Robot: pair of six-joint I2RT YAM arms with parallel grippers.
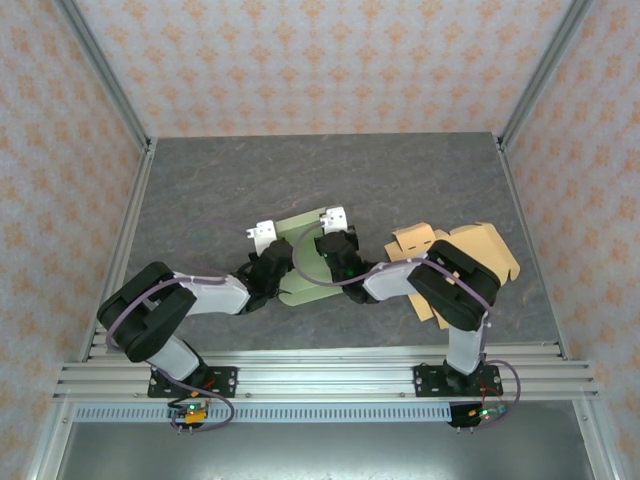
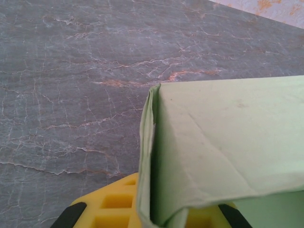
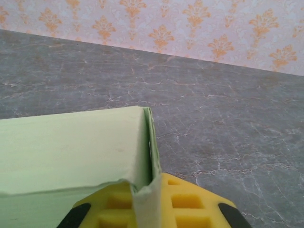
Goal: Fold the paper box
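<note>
The paper box [image 1: 301,262] is pale green card, lying partly folded in the middle of the grey table, between the two wrists. My left gripper [image 1: 264,236] is at its left end. In the left wrist view the yellow pads [image 2: 111,205] are shut on a doubled corner of the green box [image 2: 223,147], at the left gripper [image 2: 153,214]. My right gripper [image 1: 333,222] is at the box's far right corner. In the right wrist view a folded edge of the box [image 3: 71,147] is pinched in the right gripper [image 3: 148,205], between its yellow pads [image 3: 192,206].
Flat tan cardboard pieces [image 1: 478,248] lie to the right, partly under the right arm. Patterned walls and metal posts [image 1: 106,75] enclose the table. An aluminium rail [image 1: 320,372] runs along the near edge.
</note>
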